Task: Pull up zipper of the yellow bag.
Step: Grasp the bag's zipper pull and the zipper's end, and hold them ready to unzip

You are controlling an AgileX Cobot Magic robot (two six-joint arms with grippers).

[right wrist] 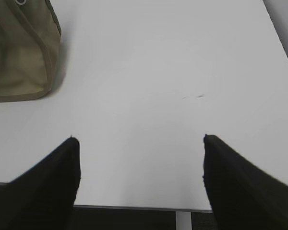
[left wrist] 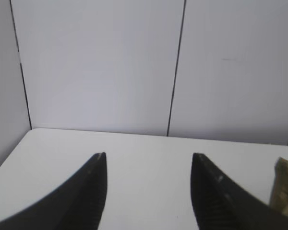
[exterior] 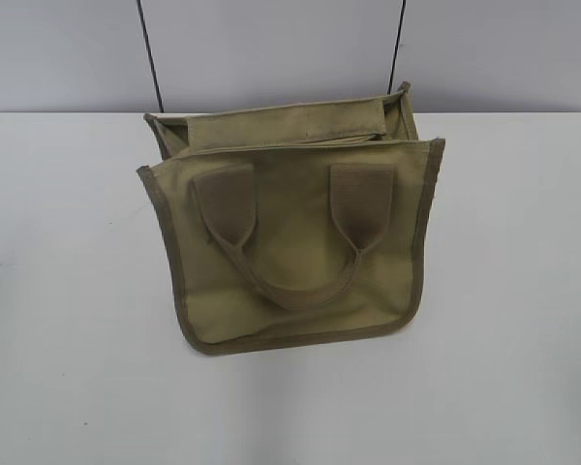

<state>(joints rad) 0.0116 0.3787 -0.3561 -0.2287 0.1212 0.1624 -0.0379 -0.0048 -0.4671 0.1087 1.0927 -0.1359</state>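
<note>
White flat surface (exterior: 68, 339) carries squarish khaki canvas bag (exterior: 290, 247) at centre, top gaping, zipper unpulled. Left gripper (left wrist: 149, 160) and right gripper (right wrist: 139, 141) fingers spread, empty, well apart from bag. Nothing started.

White desk, panelled wall.
Plain white desk (exterior: 68, 368); grey wall (exterior: 271, 48) behind, two dark vertical seams.

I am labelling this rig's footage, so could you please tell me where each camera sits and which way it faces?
Exterior: chest height, slanting down at the yellow bag on the table; no robot parts.
Left wrist: low, facing the wall; open left gripper, bag's edge at right.
Right wrist: above the table's near edge, looking down; open right gripper, bag's corner top left.
All share the bag.
</note>
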